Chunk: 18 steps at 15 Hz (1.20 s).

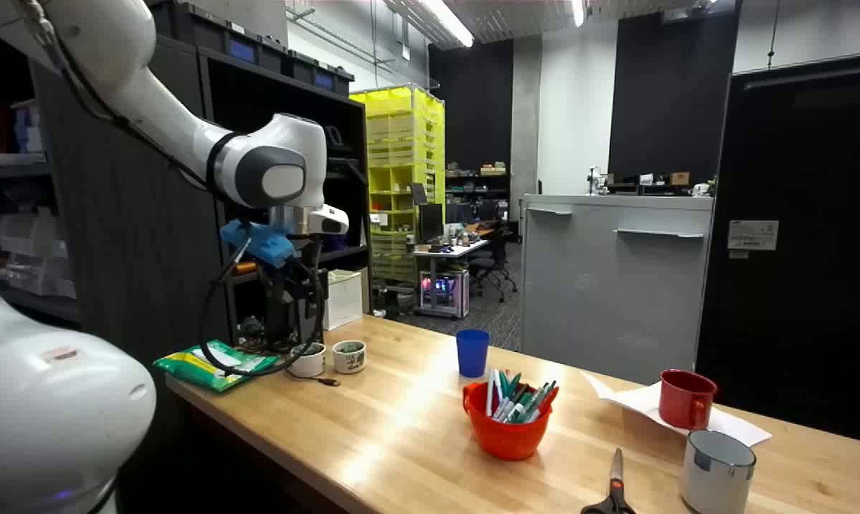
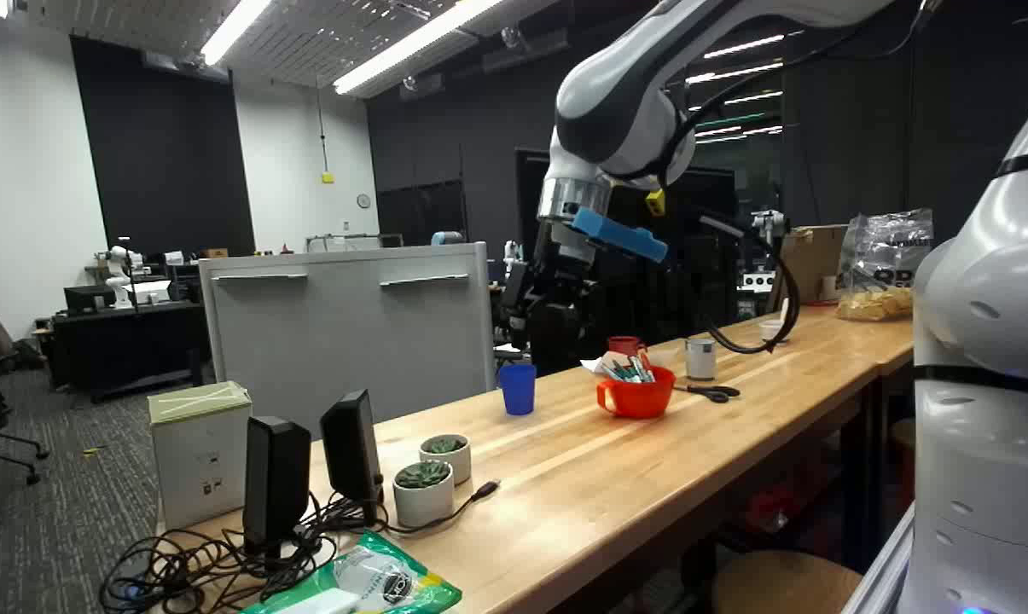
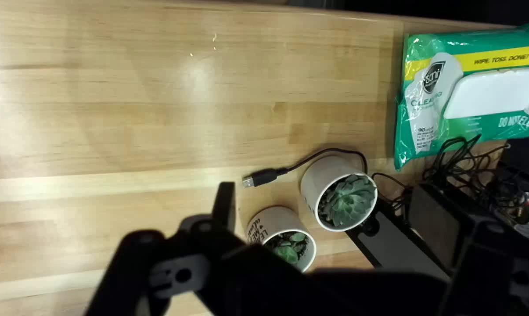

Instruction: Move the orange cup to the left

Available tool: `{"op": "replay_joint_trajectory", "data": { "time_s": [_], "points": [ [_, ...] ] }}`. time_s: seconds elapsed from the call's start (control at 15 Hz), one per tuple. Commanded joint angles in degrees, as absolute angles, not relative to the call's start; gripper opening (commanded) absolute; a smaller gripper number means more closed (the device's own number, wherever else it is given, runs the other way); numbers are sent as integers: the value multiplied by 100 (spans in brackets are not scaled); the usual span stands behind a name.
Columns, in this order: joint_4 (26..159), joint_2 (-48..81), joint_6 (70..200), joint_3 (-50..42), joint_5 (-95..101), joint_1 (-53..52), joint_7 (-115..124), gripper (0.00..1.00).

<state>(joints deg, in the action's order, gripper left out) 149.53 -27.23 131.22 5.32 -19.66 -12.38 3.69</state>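
Note:
The orange cup is a wide, squat red-orange bowl with a side handle, upright on the wooden table, with several pens sticking out. It also shows in an exterior view, and is out of the wrist view. My gripper hangs above the table, well apart from the cup, over the end with the potted plants; it also shows in an exterior view. In the wrist view my gripper has its fingers wide apart, with nothing held between them; the right finger is dark and partly cut off.
A small blue cup stands behind the orange cup. A darker red mug on paper, a grey-white mug and scissors lie beyond it. Two succulent pots, a USB cable, speakers and a wipes pack lie below my gripper.

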Motion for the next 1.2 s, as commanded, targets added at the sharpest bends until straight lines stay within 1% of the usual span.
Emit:
{"op": "replay_joint_trajectory", "data": {
  "time_s": [0.0, 0.53, 1.07, 1.13],
  "points": [
    [14943, -2727, 13100, 564, -1980, -1201, 357, 100],
    [14498, -2404, 12933, 312, -1008, -755, -260, 100],
    [13710, -1596, 13134, -134, 232, -172, -1262, 100],
    [14017, -1897, 13112, -104, -22, -279, -1112, 100]
  ]
}}
